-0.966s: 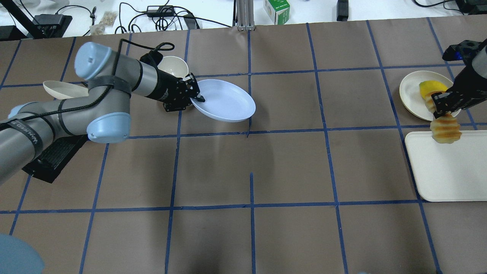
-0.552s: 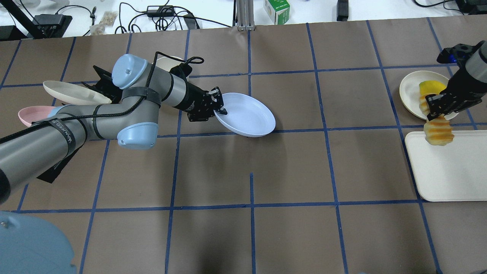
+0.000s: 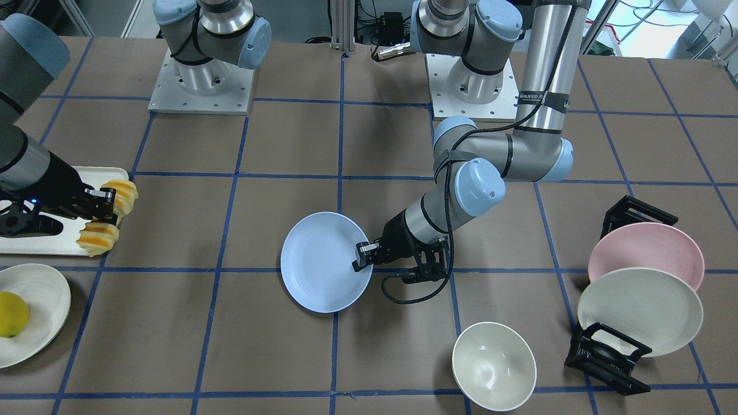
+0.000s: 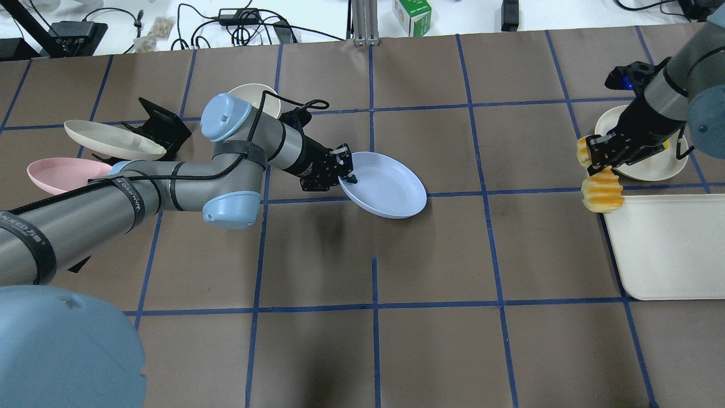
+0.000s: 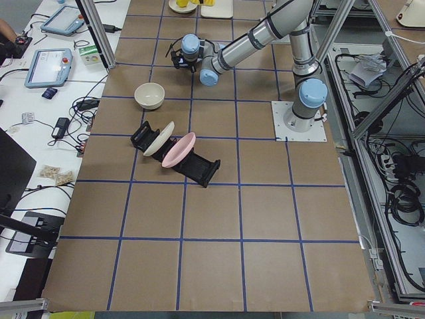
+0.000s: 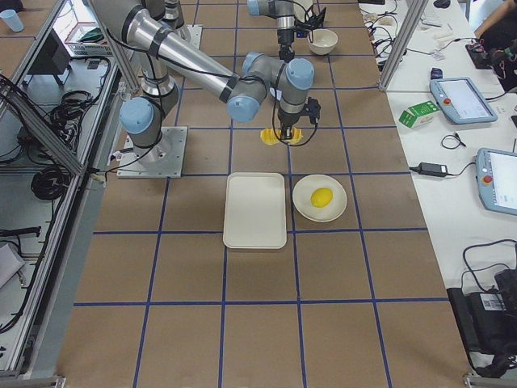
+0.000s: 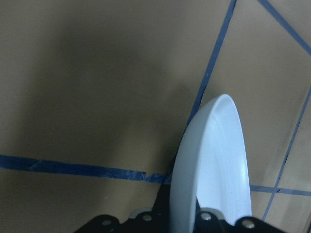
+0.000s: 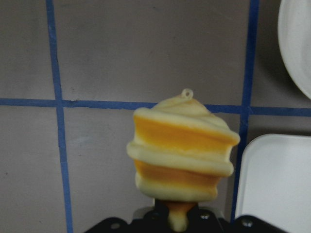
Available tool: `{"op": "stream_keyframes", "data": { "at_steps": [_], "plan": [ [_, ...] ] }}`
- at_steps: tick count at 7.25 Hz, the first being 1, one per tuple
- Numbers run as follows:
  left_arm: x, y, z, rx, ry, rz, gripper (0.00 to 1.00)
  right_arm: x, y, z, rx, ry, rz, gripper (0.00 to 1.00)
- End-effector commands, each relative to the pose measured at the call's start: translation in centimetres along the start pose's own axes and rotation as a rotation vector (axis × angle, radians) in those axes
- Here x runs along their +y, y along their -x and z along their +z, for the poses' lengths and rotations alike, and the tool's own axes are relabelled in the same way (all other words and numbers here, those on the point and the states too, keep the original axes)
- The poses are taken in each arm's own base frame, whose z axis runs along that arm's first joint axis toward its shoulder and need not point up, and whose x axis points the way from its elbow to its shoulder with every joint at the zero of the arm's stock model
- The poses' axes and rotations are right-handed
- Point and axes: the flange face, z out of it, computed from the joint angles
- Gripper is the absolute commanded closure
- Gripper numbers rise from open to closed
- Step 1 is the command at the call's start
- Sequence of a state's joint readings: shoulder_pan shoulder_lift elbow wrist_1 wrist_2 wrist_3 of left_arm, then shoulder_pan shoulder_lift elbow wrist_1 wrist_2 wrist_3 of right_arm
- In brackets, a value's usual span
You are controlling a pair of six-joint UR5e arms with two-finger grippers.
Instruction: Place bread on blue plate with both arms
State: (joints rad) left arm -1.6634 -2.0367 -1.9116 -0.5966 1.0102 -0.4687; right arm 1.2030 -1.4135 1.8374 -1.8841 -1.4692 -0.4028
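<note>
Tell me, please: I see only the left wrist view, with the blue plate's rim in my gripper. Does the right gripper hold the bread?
Observer: Yes, the right gripper is shut on the bread, held in the air by the cream tray corner.
Operator: Is it over my plate?
Observer: No, the blue plate is near the middle of the table, well apart from it.
Operator: What lies near the bread?
Observer: A lemon on a small cream plate, beside the tray.

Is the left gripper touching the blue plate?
Touching. The front-facing view shows the left gripper clamped on the rim of the blue plate; the left wrist view agrees.
</note>
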Motion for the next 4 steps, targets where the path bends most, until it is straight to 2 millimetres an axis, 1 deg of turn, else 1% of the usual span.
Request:
{"op": "stream_keyframes", "data": {
  "at_steps": [1, 2, 3, 4],
  "plan": [
    [-1.2, -0.4, 0.2, 0.009, -0.038, 0.026, 0.34, 0.6, 2.1, 1.8, -0.079, 0.014, 0.036, 0.98],
    [-1.5, -0.6, 0.0, 0.012, -0.045, 0.033, 0.1, 0.6, 3.3, 2.2, -0.104, 0.014, 0.05, 0.98],
    [-2.0, -0.8, -1.1, 0.011, -0.071, 0.043, 0.0, 0.4, 6.5, 2.4, -0.097, 0.025, 0.066, 0.98],
    [-3.1, -0.1, -2.5, -0.077, -0.142, 0.047, 0.0, 0.3, 10.2, 2.7, -0.088, 0.024, 0.051, 0.98]
  ]
}}
